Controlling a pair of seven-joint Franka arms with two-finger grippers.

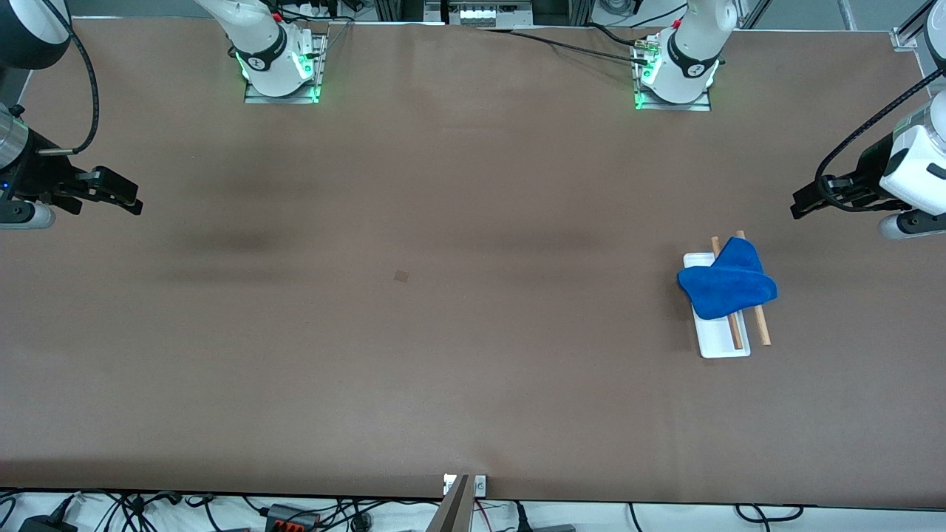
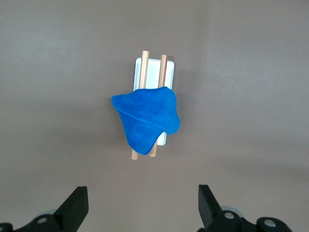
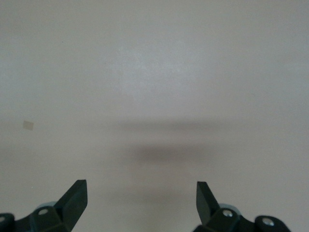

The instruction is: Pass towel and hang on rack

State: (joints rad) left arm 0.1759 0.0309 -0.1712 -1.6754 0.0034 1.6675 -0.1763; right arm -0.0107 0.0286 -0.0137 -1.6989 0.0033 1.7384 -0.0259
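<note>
A blue towel lies draped over the two wooden rods of the rack, which stands on its white base toward the left arm's end of the table. In the left wrist view the towel covers the middle of the rack. My left gripper is open and empty, raised off to the side of the rack at the table's end; its fingers show wide apart. My right gripper is open and empty over the right arm's end of the table, its fingers over bare table.
A small brown square mark lies near the table's middle; it also shows in the right wrist view. The arm bases stand along the table's top edge. Cables run below the near edge.
</note>
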